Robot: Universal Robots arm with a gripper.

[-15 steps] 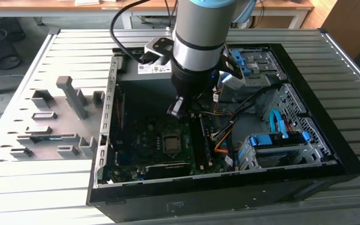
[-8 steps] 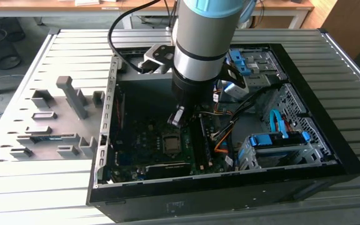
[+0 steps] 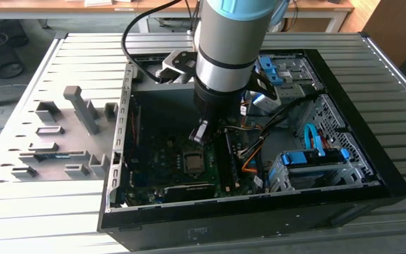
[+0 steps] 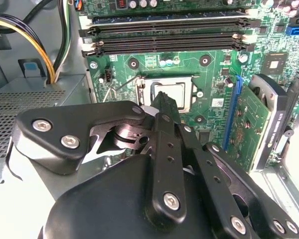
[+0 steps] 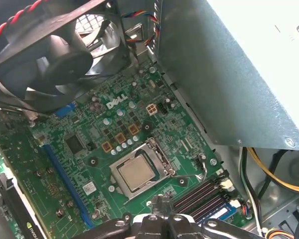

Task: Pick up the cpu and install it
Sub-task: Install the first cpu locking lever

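While the arm reaches down into the open computer case, the gripper hangs just above the green motherboard, its two black fingers drawn together to a closed tip with nothing visible between them. Directly past that tip, in the second wrist view, lies the cpu, a small flat square with a dull silver top, seated inside the dark socket frame and lying flat on the board. In the first wrist view the same chip sits a little ahead of the fingertips, apart from them and not touched. Being square, the chip has no long axis; its edges run parallel to the memory slots, which lie just beyond the socket. A thin metal lever sticks out from one side of the frame. From the exterior view the socket shows just below the gripper, near the middle of the case, which stands on the slatted grey desk. As I judge it, the chip already rests in its socket
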